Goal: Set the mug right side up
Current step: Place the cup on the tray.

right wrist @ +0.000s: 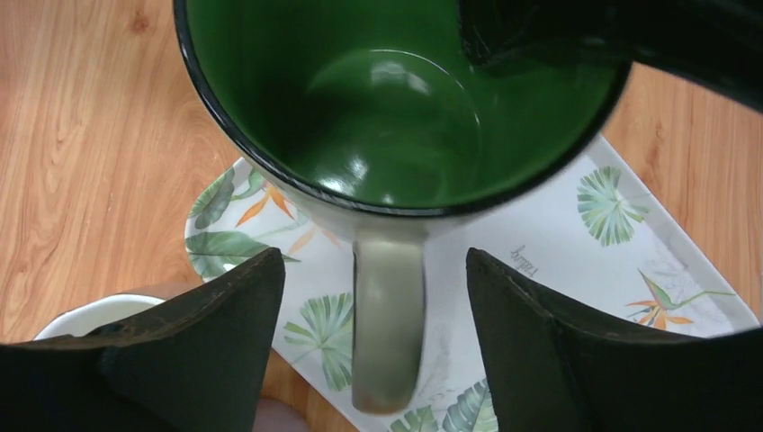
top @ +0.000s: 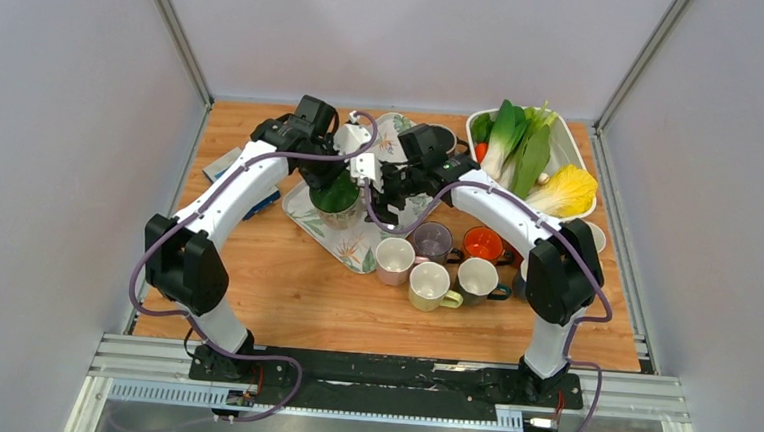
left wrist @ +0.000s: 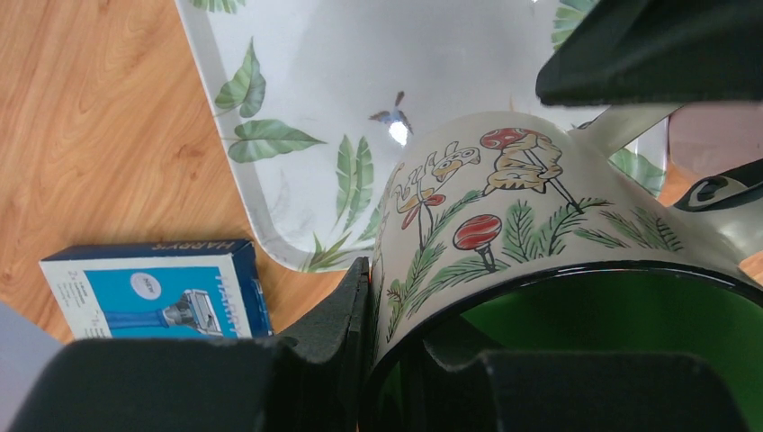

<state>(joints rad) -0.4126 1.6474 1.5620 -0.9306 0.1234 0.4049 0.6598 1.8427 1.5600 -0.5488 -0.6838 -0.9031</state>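
Green-lined mug hangs pinched by the left gripper; right gripper (jaws apart) straddles its handle, so closing seems next

White patterned mug, green inside, mouth upward; over tray.

From above, the mug is partly hidden under the wrist of the left arm, which also crosses the blue box. The right wrist view cuts the mug's far rim at the top edge. A pale cup at near left shows only a sliver.
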